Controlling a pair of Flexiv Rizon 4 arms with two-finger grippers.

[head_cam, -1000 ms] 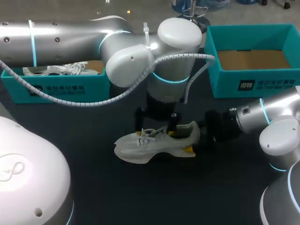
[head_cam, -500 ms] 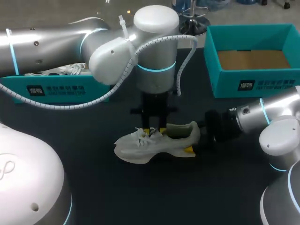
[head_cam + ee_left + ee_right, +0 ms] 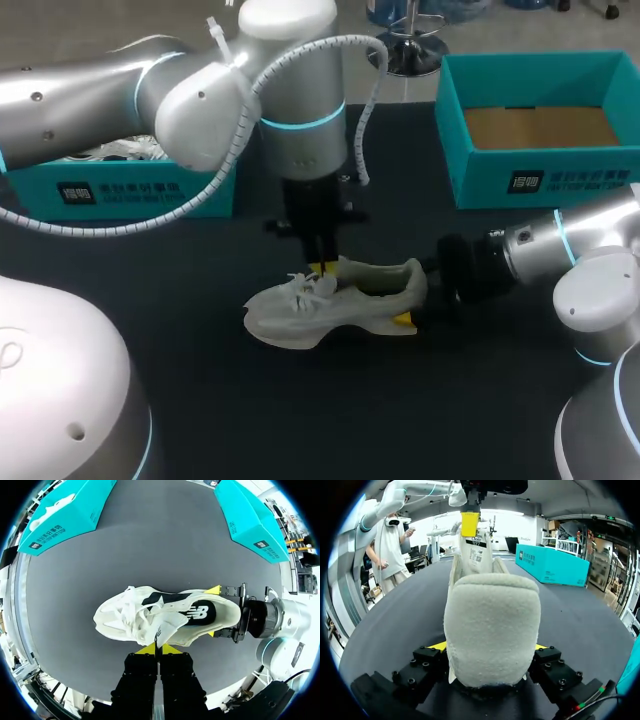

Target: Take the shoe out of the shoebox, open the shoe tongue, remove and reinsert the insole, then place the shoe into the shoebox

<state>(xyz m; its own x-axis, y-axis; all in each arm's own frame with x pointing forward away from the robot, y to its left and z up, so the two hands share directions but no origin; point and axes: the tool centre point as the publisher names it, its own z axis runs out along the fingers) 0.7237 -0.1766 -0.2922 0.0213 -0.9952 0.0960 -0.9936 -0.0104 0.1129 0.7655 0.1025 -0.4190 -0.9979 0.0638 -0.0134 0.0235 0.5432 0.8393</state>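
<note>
A white sneaker (image 3: 330, 300) lies on its sole on the dark table, toe to the left. My left gripper (image 3: 320, 270) comes down from above and is shut on the shoe's tongue (image 3: 156, 639); its yellow tips (image 3: 146, 649) meet around the tongue's edge. In the right wrist view the tongue (image 3: 472, 555) stands upright, pinched by a yellow fingertip (image 3: 470, 524). My right gripper (image 3: 490, 647) holds the sneaker's padded heel (image 3: 490, 625) from both sides, low on the table. The insole is visible inside the shoe.
An open teal shoebox (image 3: 540, 180) with a bare cardboard floor stands at the back right. A second teal box (image 3: 130, 190) at the back left holds another white shoe. Bare table lies in front of the sneaker.
My left gripper went from open to shut, closing on the tongue. The left arm rose a little over the shoe. The right arm and the sneaker stayed put.
</note>
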